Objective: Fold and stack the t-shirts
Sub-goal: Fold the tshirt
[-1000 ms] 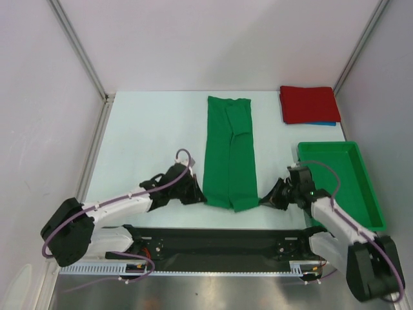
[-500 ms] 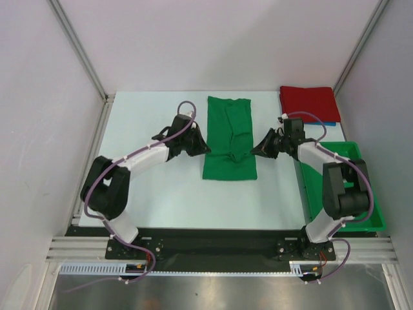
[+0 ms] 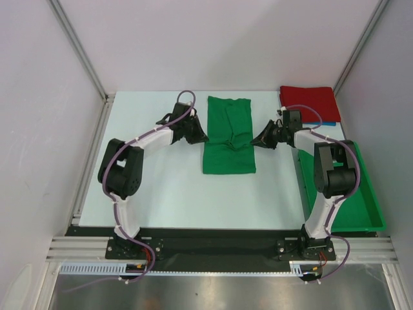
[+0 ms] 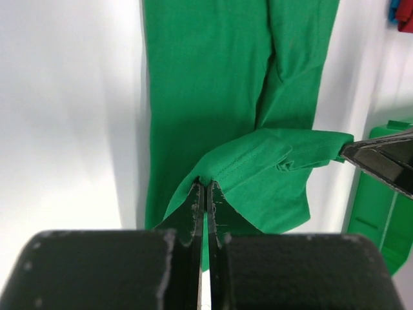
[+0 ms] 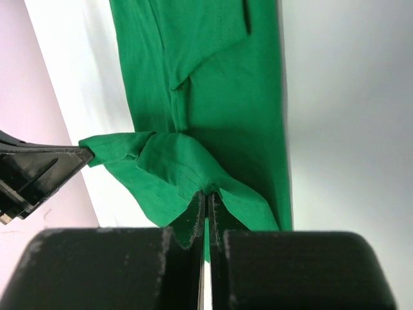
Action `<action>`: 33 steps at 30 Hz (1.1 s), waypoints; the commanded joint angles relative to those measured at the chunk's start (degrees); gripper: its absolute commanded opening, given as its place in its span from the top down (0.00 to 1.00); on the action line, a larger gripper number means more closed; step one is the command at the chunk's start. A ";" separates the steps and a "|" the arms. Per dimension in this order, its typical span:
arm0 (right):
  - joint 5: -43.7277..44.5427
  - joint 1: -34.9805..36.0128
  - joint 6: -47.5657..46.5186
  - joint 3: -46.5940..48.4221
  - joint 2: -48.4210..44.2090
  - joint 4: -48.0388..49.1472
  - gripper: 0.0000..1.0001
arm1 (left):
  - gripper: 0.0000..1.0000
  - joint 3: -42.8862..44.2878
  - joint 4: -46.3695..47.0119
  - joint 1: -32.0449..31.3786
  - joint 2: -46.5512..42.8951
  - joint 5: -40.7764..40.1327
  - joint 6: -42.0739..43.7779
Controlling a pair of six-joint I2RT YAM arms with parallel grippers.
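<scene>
Green t-shirt (image 3: pixel 228 139) mid-fold at the middle of the table (image 3: pixel 155 187), near hem lifted.
The left gripper (image 3: pixel 204 137) and right gripper (image 3: pixel 256 143) are each pinched tight on a hem corner, holding it above the rest of the shirt. If one arm leads, the fold would likely land skewed, and a weak pinch could drop a corner. The cloth sags between them and may crease, though the overhead view is too small to say.
</scene>
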 commanded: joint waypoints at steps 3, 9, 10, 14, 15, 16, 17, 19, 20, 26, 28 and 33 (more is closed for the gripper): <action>-1.90 -1.01 -1.22 3.00 1.50 2.26 1.00 | 1.00 4.68 -0.41 0.90 2.22 2.17 2.08; -2.25 -1.80 -1.13 4.41 3.08 2.53 1.00 | 1.00 7.50 -2.34 1.69 4.51 2.17 3.13; -2.43 -2.07 -1.13 4.67 3.87 2.70 1.00 | 1.00 7.50 -2.35 1.77 4.77 2.09 3.13; -3.74 -2.59 -0.61 5.11 5.37 4.45 1.00 | 1.00 9.43 -3.57 1.86 6.53 2.44 4.36; -3.75 -2.68 -0.61 5.46 5.63 5.07 1.00 | 1.00 10.83 -5.40 1.86 6.88 1.74 5.41; -3.49 -2.77 -0.78 6.07 6.42 5.16 0.98 | 0.99 11.45 -6.03 1.86 7.32 0.86 6.20; -3.14 -3.03 -1.13 6.78 6.95 4.73 0.90 | 0.97 11.98 -6.56 1.95 7.67 -0.89 6.99; -0.86 -3.65 -4.02 10.36 8.44 1.14 0.82 | 0.85 14.79 -9.54 2.04 8.37 -2.65 10.33; 1.68 -4.61 -5.25 11.69 8.71 -0.53 0.76 | 0.80 16.19 -11.03 2.13 8.73 -5.10 11.65; 12.14 -5.32 -14.57 16.19 1.45 -12.49 0.65 | 0.56 16.92 -16.06 2.04 -0.04 -13.91 17.29; 11.72 -4.45 -14.50 13.74 -1.90 -11.99 0.64 | 0.55 11.13 -12.56 1.43 -5.40 -9.80 15.45; 1.71 0.56 -8.62 1.26 -6.67 0.91 0.63 | 0.59 -0.13 0.02 -4.46 -8.41 -3.01 12.19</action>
